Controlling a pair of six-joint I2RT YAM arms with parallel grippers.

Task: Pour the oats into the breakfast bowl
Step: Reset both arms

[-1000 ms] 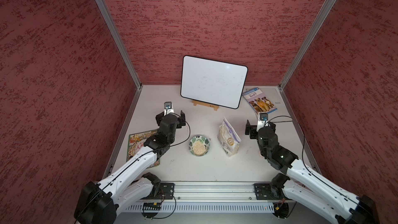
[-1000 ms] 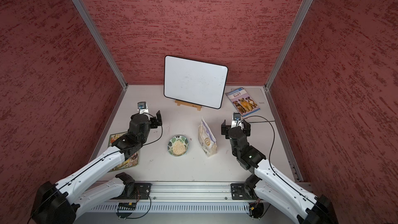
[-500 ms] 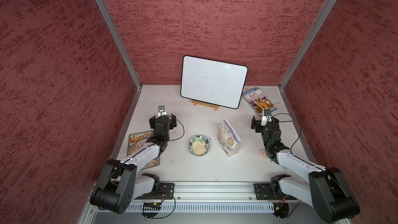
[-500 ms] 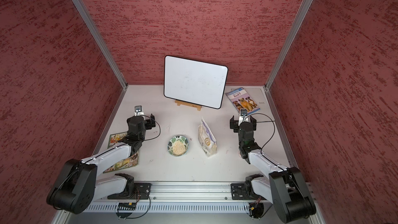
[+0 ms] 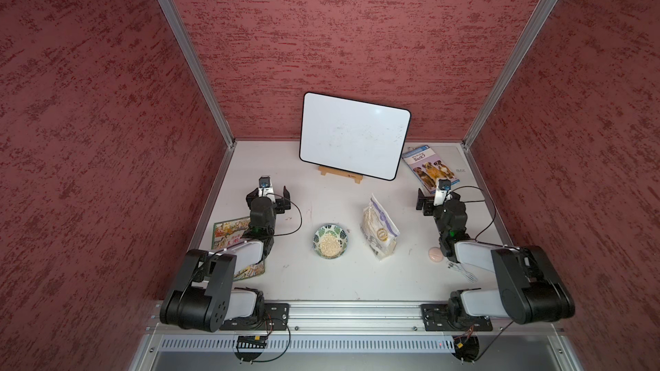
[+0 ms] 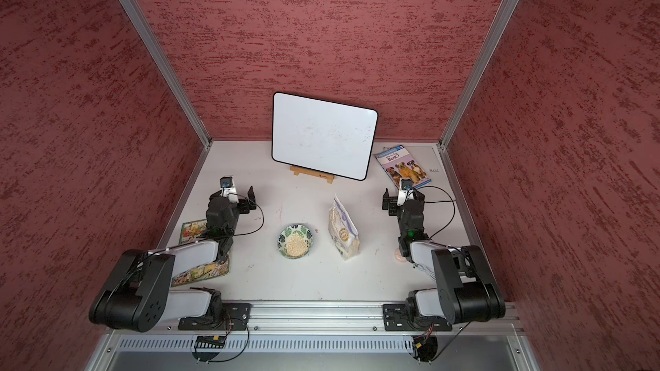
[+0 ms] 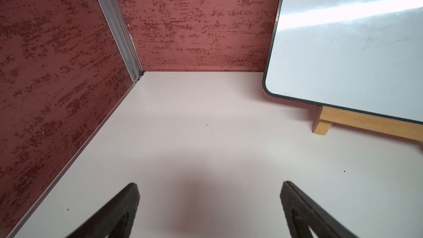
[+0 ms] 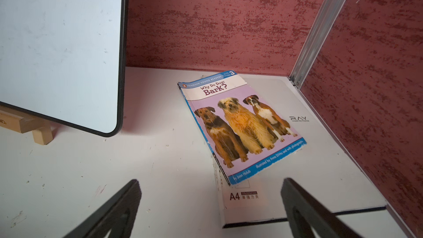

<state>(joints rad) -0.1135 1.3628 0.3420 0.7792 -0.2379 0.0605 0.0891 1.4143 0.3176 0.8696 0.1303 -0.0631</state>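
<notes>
Looking down in both top views, I see the breakfast bowl sitting mid-desk with a pale heap of oats in it. The pouch stands upright just beside it on my right arm's side, touched by neither pincer. What has changed over the last second is the arms: they were held higher over the desk, and now both pincers are lowered closer to it. The left pincer is parked well apart from the bowl, its forearm over a picture book. The right pincer sits near the dog book, with a small pink disc by its forearm. From the left wrist, the left pincer has its jaws spread wide with nothing between them, facing bare desk and the whiteboard on its wooden stand. From the right wrist, the right pincer is equally wide and empty, looking at the dog book lying on a white A4 folder. I read this as the pour done and the arms retiring — bag set down, bowl served — and I judge nothing is left but to hold still.
</notes>
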